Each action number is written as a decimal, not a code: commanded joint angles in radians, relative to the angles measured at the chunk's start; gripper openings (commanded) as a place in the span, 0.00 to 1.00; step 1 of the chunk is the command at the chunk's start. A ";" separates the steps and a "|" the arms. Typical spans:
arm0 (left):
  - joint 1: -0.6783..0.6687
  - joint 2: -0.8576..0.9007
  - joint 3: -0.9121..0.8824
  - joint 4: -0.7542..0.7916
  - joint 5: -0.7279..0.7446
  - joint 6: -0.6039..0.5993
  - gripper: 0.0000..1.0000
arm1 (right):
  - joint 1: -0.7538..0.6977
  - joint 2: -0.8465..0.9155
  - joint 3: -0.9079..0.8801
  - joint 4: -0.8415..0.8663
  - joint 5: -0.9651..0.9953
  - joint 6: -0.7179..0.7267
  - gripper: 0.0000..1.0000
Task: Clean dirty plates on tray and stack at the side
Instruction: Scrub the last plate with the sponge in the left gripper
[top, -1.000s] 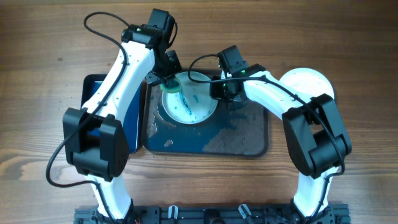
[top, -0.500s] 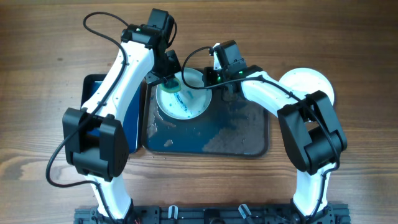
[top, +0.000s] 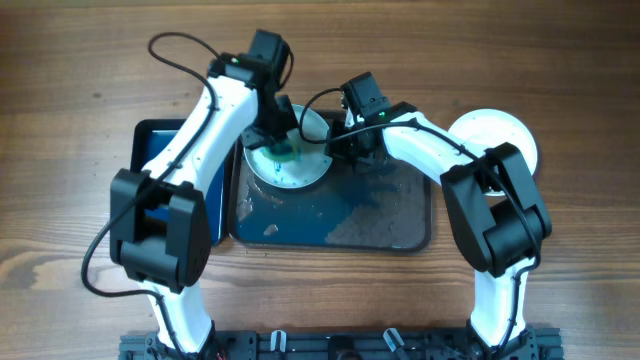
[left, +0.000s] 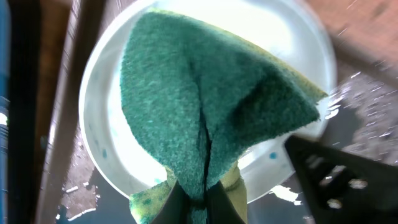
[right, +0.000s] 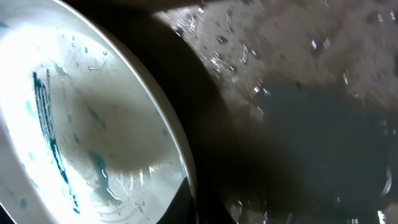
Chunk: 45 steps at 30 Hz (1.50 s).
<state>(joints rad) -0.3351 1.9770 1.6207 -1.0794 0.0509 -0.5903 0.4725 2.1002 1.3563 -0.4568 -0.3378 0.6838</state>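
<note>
Wood-grain table (top: 60, 120) carried a dark, wet tray (top: 390, 225) at centre, with a blue tub (top: 155, 150) just left of it and a white plate on the table (top: 500, 130) to its right, partly under the right arm.

The dirty plate (top: 305, 172) sat over the tray's far-left corner. The left gripper (top: 279, 138) was closed tight on a green sponge (left: 211, 106), which was folded in the jaws and fanned out over the plate's face. The right gripper (top: 347, 140) looked pinched on the plate's right rim. Its fingers showed only as dark shapes at the bottom edge of the wrist view, so that grip was a judgement. Blue streaks (right: 53, 143) and water remained on the plate, so the scrubbing was likely unfinished.

Several things could go wrong from there:

- The rim hold was thin and wet, so a hard push from the sponge could twist the plate out of the fingers and drop it onto the tray.
- The sponge was held only at its fold and might drag free on a long stroke.
- The two grippers worked close together, so a wide wipe to the right could knock the left fingers against the right ones.
- Lifting the plate too early would carry the blue stain to the stack.
</note>
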 joint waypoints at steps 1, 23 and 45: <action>-0.010 -0.010 -0.104 0.075 0.004 -0.043 0.04 | -0.002 0.013 -0.021 -0.061 0.022 0.051 0.04; 0.157 0.003 -0.449 0.577 -0.075 -0.280 0.04 | 0.001 -0.006 -0.019 -0.078 -0.045 -0.083 0.04; 0.048 0.003 -0.450 0.293 -0.328 -0.257 0.04 | 0.000 -0.006 -0.019 -0.029 -0.057 -0.105 0.04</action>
<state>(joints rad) -0.3363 1.9274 1.2171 -0.6930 0.0620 -0.7174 0.4812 2.0869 1.3479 -0.4816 -0.3878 0.5976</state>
